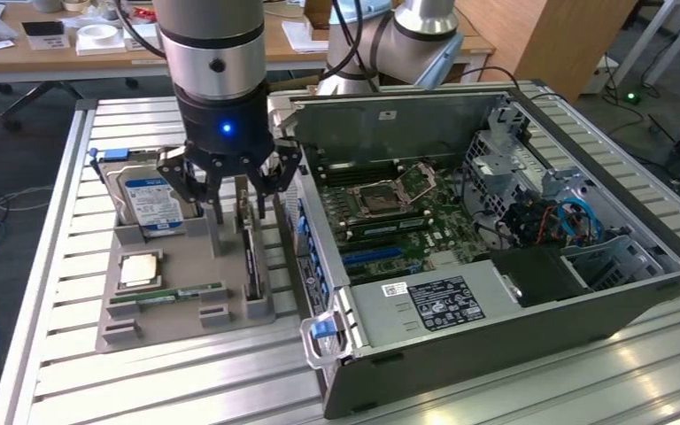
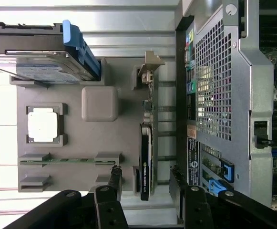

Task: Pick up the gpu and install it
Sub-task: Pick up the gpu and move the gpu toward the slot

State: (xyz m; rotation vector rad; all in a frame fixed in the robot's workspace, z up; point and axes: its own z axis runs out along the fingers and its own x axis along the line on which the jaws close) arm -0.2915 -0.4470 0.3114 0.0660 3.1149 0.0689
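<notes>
1. The black, multi-link metal gripper [image 1: 236, 209] hangs wide open and holds nothing, with one finger on either side of the gpu.
2. The gpu [image 2: 146, 157], a thin black card with a silver bracket, stands on edge in the grey plastic holder tray [image 1: 187, 312].
3. The tray sits just beside the open dark-grey computer case [image 1: 494, 323].
</notes>
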